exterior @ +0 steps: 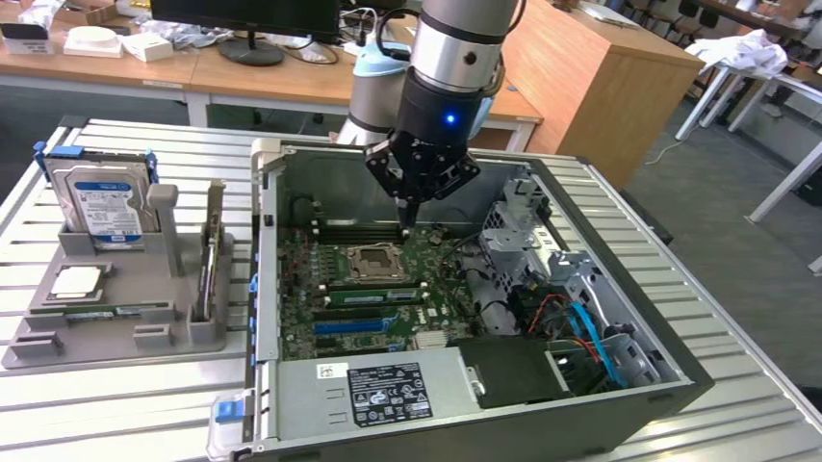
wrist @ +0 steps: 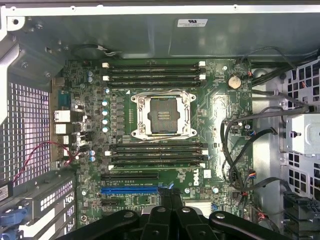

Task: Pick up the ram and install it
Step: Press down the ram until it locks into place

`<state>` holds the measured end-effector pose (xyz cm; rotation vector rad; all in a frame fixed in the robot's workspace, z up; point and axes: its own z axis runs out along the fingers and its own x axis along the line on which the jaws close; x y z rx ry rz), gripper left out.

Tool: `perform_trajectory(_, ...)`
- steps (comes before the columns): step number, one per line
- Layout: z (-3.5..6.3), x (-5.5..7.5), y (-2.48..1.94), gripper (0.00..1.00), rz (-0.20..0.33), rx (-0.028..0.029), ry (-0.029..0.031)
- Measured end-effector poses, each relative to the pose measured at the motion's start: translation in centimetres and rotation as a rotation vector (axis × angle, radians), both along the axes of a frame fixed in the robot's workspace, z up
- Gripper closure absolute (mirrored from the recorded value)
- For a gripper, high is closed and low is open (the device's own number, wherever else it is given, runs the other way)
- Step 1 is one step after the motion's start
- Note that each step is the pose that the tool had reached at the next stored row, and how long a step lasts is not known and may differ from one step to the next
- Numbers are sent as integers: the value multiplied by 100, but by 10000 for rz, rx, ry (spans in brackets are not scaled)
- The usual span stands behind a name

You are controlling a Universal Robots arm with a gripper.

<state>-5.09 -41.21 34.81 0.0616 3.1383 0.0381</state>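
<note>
Motherboard (wrist: 150, 130) inside open case; empty CPU socket (wrist: 163, 115) flanked by dark memory slots (wrist: 152, 72); closed gripper (wrist: 172, 212) overhead.

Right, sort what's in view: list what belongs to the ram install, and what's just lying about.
For the job:
- ram, upright in the grey holder
- memory slots on the motherboard

Lying about:
- hard drive
- processor chip

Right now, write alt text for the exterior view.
A robot arm's gripper, shut and empty, hangs inside an open computer case above the motherboard. A grey holder at the view's left keeps a hard drive.
</note>
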Motion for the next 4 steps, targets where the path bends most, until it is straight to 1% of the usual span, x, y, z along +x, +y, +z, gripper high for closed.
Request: perform_trajectory(4, 1, 0, 0, 90, 0, -2, 1)
